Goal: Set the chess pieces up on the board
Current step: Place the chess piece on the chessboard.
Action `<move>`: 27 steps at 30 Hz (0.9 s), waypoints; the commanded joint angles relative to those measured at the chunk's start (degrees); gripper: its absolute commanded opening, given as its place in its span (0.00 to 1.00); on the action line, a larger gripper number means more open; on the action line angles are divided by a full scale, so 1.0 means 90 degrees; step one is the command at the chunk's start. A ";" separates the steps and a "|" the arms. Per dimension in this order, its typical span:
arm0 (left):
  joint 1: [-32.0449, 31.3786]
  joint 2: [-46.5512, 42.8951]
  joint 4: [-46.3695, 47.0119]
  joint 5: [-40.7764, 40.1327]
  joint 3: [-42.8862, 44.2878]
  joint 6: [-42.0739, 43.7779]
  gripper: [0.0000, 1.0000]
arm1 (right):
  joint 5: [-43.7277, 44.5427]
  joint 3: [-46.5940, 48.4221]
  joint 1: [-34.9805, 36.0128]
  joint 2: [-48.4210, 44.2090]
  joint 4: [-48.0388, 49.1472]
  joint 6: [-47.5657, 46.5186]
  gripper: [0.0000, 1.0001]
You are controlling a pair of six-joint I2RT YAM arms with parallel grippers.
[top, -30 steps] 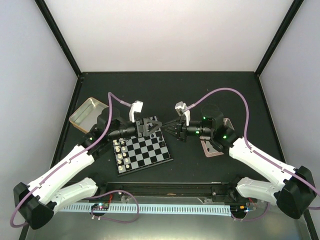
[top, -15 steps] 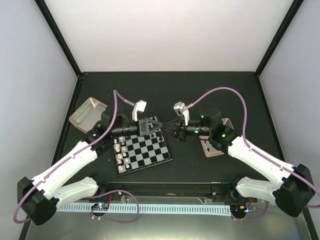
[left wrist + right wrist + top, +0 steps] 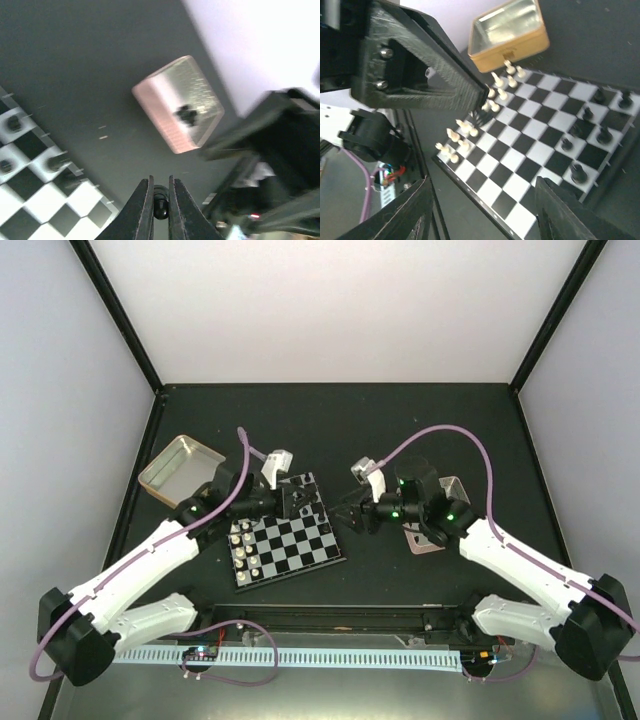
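Left wrist: dark table [image 3: 75, 50], perhaps wall [image 3: 260, 40]

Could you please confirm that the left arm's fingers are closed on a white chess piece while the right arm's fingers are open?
Not quite: the chess piece held in the left fingers is black, not white, as the left wrist view shows. The right fingers are indeed open.
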 commanded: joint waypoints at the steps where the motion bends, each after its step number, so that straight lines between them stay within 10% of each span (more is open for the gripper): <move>1: -0.0102 0.0382 -0.0923 -0.1562 -0.0356 0.0707 0.02 | 0.1177 -0.0435 0.0001 -0.0405 -0.0470 0.0032 0.57; 11: -0.0902 0.2029 -0.0574 -0.3537 -0.0237 0.0335 0.02 | 0.4116 -0.0597 -0.0108 -0.0405 -0.0805 0.1136 0.57; 27: -0.0928 0.3212 0.0451 -0.3722 -0.0131 0.0419 0.02 | 0.4213 -0.0692 -0.0124 -0.0487 -0.0791 0.1110 0.58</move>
